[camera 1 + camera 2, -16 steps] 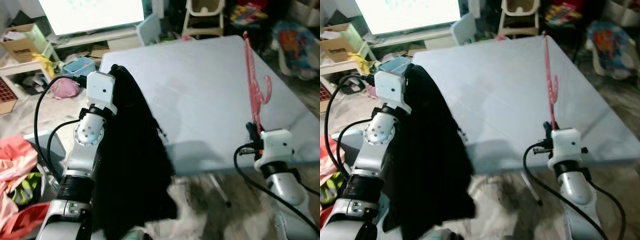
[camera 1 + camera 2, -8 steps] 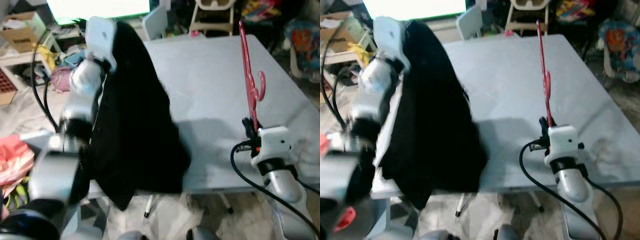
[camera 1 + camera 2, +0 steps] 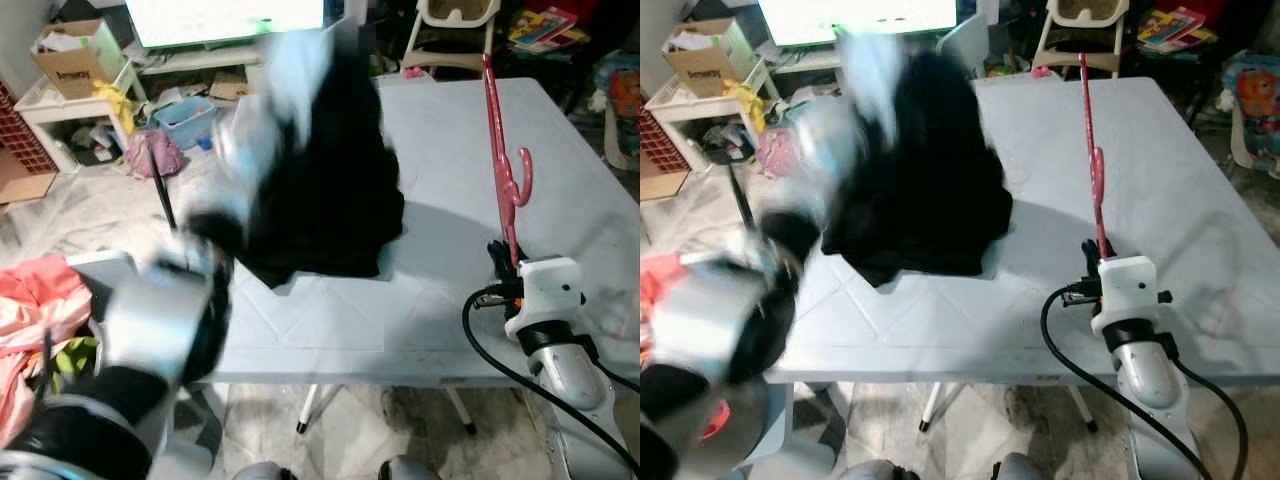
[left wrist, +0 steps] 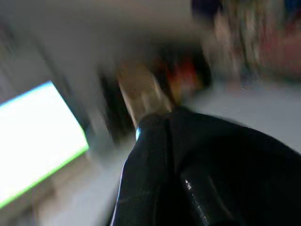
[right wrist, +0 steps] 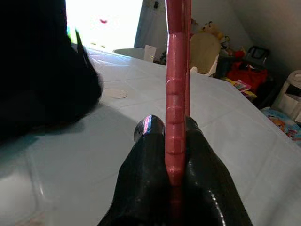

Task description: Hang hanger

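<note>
Over the table [image 3: 560, 180], the right gripper [image 5: 175, 141] pinches the pink hanger [image 3: 498, 160] upright, hook sideways, while the blurred left gripper [image 4: 164, 155], its grip unreadable, carries the black garment [image 3: 330, 190] forward and rightward.

Glossy pink plastic hanger [image 3: 499, 160], matt black cloth garment [image 3: 325, 190], smooth pale matt table [image 3: 450, 290], glossy black right claw [image 5: 170, 136] fingers

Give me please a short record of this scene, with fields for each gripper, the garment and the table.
left gripper: blurred, carrying the black garment
right gripper: shut on the pink hanger, held upright over the table's near edge
black garment: lower part bunched on the table, upper part lifted
table: pale blue-grey, square
</note>
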Robot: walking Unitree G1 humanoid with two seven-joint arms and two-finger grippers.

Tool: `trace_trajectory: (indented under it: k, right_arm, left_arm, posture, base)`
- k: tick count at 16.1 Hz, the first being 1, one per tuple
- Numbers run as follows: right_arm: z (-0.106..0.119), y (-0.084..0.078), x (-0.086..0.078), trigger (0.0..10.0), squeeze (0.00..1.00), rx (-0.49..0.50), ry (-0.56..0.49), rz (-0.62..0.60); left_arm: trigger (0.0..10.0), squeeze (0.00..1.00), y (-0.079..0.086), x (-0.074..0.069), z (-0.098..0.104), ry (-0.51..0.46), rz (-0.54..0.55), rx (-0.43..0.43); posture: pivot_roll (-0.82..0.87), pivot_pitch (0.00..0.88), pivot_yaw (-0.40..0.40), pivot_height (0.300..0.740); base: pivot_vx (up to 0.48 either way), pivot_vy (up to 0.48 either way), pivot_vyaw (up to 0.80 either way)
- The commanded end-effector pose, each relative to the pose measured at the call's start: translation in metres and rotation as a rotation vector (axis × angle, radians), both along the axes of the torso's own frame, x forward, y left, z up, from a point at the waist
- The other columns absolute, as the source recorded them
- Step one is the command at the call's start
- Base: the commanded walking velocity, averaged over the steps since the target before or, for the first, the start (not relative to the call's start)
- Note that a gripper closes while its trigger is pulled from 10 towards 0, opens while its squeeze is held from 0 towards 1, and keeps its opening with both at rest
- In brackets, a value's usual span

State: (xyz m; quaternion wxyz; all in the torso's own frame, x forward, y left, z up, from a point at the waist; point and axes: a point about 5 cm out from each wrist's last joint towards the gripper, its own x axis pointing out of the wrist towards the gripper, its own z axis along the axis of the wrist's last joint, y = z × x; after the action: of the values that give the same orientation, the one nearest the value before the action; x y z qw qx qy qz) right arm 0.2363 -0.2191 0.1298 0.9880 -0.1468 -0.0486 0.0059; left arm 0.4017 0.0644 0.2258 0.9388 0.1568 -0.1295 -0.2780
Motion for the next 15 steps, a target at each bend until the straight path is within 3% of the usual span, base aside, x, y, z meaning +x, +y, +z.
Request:
trace_trajectory:
  k: [1, 2, 4, 5, 6, 7, 9, 10, 11, 13, 15]
  right_arm:
    - [-0.002, 0.0, -0.001, 10.0, 0.0, 0.006, 0.012, -0.008]
    - [-0.002, 0.0, -0.001, 10.0, 0.0, 0.007, 0.016, -0.004]
    - [-0.005, -0.001, -0.002, 10.0, 0.0, 0.009, 0.028, -0.004]
    - [-0.005, -0.001, 0.0, 10.0, 0.0, 0.011, 0.029, -0.003]
    - [-0.005, 0.002, 0.002, 10.0, 0.0, 0.015, 0.03, 0.003]
    - [-0.007, 0.005, 0.002, 10.0, 0.0, 0.018, 0.033, 0.01]
    - [-0.01, 0.008, 0.001, 10.0, 0.0, 0.021, 0.041, 0.021]
    - [-0.012, 0.009, -0.001, 10.0, 0.0, 0.026, 0.048, 0.024]
    - [-0.013, 0.009, -0.001, 10.0, 0.0, 0.028, 0.05, 0.023]
    - [-0.013, 0.009, -0.002, 10.0, 0.0, 0.038, 0.052, 0.019]
    - [-0.014, 0.009, -0.003, 10.0, 0.0, 0.042, 0.056, 0.022]
  left_arm:
    - [10.0, 1.0, 0.009, 0.001, -0.021, 0.113, 0.027, 0.062]
    - [10.0, 1.0, 0.02, -0.001, -0.048, 0.232, 0.095, 0.108]
    - [10.0, 1.0, 0.043, -0.002, -0.074, 0.491, 0.235, -0.108]
    - [10.0, 1.0, 0.048, -0.002, -0.077, 0.561, 0.249, -0.203]
    - [10.0, 1.0, 0.049, -0.002, -0.074, 0.555, 0.212, -0.202]
    - [10.0, 1.0, 0.047, -0.004, -0.073, 0.502, 0.166, -0.112]
    - [10.0, 1.0, 0.052, -0.01, -0.081, 0.375, 0.162, 0.168]
    - [10.0, 1.0, 0.064, -0.025, -0.099, 0.188, 0.112, 0.513]
    - [10.0, 1.0, 0.067, -0.031, -0.103, 0.107, 0.08, 0.617]
    - [10.0, 1.0, 0.07, -0.046, -0.104, -0.029, -0.015, 0.661]
    - [10.0, 1.0, 0.066, -0.054, -0.088, -0.186, -0.044, 0.614]
  posture:
    - [-0.11, 0.04, 0.099, 0.74]
    - [-0.11, 0.046, 0.095, 0.74]
    - [-0.1, 0.046, 0.09, 0.74]
    - [-0.1, 0.046, 0.09, 0.74]
    - [-0.1, 0.046, 0.09, 0.74]
    - [-0.09, 0.045, 0.094, 0.74]
    - [-0.08, 0.044, 0.101, 0.74]
    - [-0.07, 0.042, 0.11, 0.74]
    - [-0.07, 0.042, 0.11, 0.74]
    - [-0.07, 0.046, 0.106, 0.74]
    - [-0.06, 0.049, 0.096, 0.74]
  base:
    - [0.0, 0.0, 0.0]
    - [0.0, 0.0, 0.0]
    - [0.0, 0.0, 0.0]
    - [0.0, 0.0, 0.0]
    - [0.0, 0.0, 0.0]
    - [0.0, 0.0, 0.0]
    - [0.0, 0.0, 0.0]
    - [0.0, 0.0, 0.0]
    - [0.0, 0.0, 0.0]
    - [0.0, 0.0, 0.0]
    - [0.0, 0.0, 0.0]
